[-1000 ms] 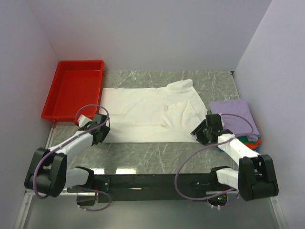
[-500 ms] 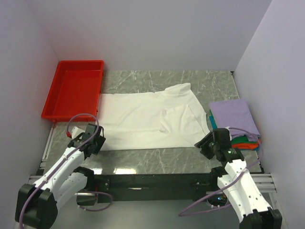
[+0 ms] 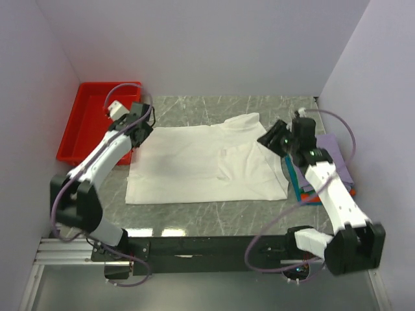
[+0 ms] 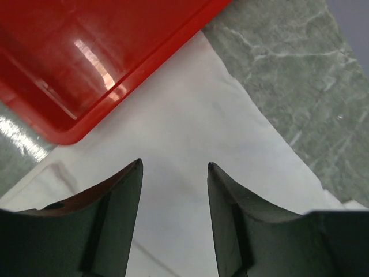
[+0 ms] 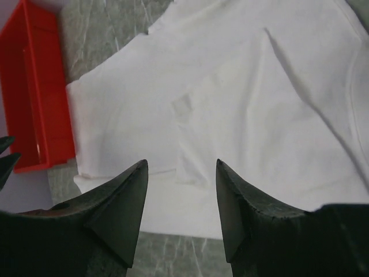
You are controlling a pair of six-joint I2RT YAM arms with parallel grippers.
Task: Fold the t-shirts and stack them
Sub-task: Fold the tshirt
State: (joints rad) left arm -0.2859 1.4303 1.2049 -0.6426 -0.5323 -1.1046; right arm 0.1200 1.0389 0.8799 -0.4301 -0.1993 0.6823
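Two grippers hover over the far edge of one white t-shirt (image 3: pixel 201 165), which lies spread flat on the marble table (image 3: pixel 214 217) with its long axis running left to right, hem end toward the red tray (image 3: pixel 110 85) and collar end toward the right. The left gripper (image 3: pixel 141 126) is at the shirt's far-left corner, just beside the tray's near-right corner. Its wrist view shows the fingers apart with nothing between them, the white cloth (image 4: pixel 190 133) filling the gap below and the tray's rim (image 4: pixel 86 52) close by on the upper left. The right gripper (image 3: pixel 271 137) is at the far-right side, over the sleeve and collar region. Its jaws also stand apart and empty, and its camera looks down the shirt's length (image 5: pixel 230 104) toward the tray (image 5: pixel 34 86). From each set of fingers the cloth lies directly underneath and stretches toward the robot's bases, so each arm is the nearer one to its own end of the far edge. Neither fingertip touches the fabric, as both are well above it. The likely next move is a matched pinch on that far edge, and the left side has little room beside the tray. The pile of folded shirts (image 3: pixel 340 157), lavender on top, sits to the right, partly hidden by the right arm.
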